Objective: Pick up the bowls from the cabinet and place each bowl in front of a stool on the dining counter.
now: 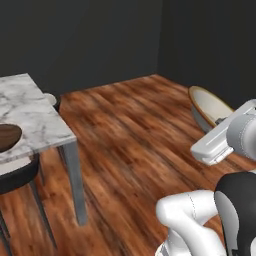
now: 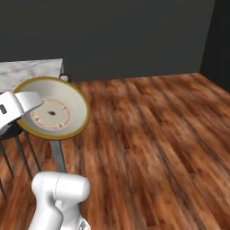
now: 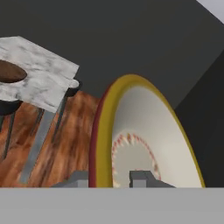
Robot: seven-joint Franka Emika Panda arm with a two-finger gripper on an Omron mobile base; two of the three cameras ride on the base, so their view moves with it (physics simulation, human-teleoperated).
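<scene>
Gripper (image 3: 109, 180) clamped on rim of cream bowl (image 2: 56, 110), bowl held tilted in the air above wood floor (image 2: 148, 143), wooden bowl (image 1: 7, 137) resting on dining counter (image 1: 35, 115), stool (image 1: 17, 175) beneath counter edge

I had the arm raised off the base, elbow folded low and forearm reaching up and forward, hand carried well above the floor. The gripper (image 3: 113, 179) was clamped on the rim of the cream bowl (image 3: 148, 144), one finger (image 3: 142, 178) inside the rim, the other outside. The bowl stood tilted nearly on edge. From the base cameras the fingertips seemed hidden behind the hand.
</scene>
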